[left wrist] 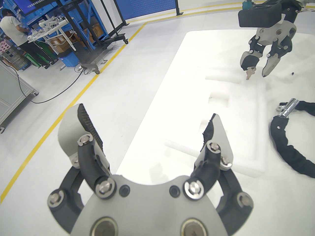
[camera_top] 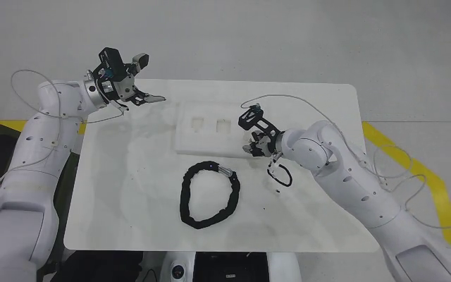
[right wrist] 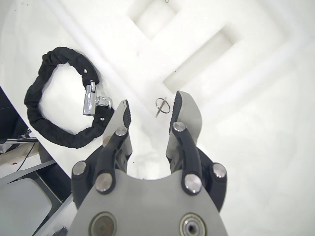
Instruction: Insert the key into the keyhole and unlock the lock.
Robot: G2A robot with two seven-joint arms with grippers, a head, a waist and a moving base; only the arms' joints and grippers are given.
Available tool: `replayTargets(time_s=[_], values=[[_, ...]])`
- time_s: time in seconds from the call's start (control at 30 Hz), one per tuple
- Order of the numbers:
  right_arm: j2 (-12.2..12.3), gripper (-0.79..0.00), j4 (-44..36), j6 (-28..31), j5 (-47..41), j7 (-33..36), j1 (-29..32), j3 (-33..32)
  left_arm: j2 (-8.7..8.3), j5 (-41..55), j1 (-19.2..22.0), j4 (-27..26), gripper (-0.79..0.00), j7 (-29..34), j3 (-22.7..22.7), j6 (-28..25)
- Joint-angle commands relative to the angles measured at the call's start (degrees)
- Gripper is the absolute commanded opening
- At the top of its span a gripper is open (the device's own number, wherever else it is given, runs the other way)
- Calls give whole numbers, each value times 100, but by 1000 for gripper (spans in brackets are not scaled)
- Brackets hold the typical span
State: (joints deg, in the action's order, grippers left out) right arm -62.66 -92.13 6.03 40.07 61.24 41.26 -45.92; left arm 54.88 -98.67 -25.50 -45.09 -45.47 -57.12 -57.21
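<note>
**Small key, thin hold**

The key [right wrist: 161, 106] is between the right gripper's [right wrist: 152, 100] parted fingers, at the foam tray's [camera_top: 204, 144] edge. The left gripper [left wrist: 147, 111] hangs wide apart, well away. Light, stiff, slick metal (apt to twist): pinch its flat head. The chain lock [camera_top: 186, 197] looks limp and heavy.

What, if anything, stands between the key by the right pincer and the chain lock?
Nothing visible does. The key sits between the right pincer's open fingertips over the foam tray; only the tray's low edge and bare table separate it from the lock's silver cylinder.
</note>
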Motion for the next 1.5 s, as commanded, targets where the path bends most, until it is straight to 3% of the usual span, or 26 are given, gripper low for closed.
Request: replayTargets(time_s=[0.0, 0.27, 0.5, 1.17, 1.47], values=[[-2, -505, 3, 10, 82, -18, 10, -6, 0, 0, 0, 0, 0, 0, 0, 0], [-26, -579, 49, 49, 189, -51, 53, -32, 0, 0, 0, 0, 0, 0, 0, 0], [-45, -785, 46, 30, 326, -120, 110, -59, 0, 0, 0, 0, 0, 0, 0, 0], [-46, -785, 71, 185, 1141, -265, 8, -344, 0, 0, 0, 0, 0, 0, 0, 0], [-35, -785, 20, 276, 773, -174, -112, -744, 0, 0, 0, 0, 0, 0, 0, 0]])
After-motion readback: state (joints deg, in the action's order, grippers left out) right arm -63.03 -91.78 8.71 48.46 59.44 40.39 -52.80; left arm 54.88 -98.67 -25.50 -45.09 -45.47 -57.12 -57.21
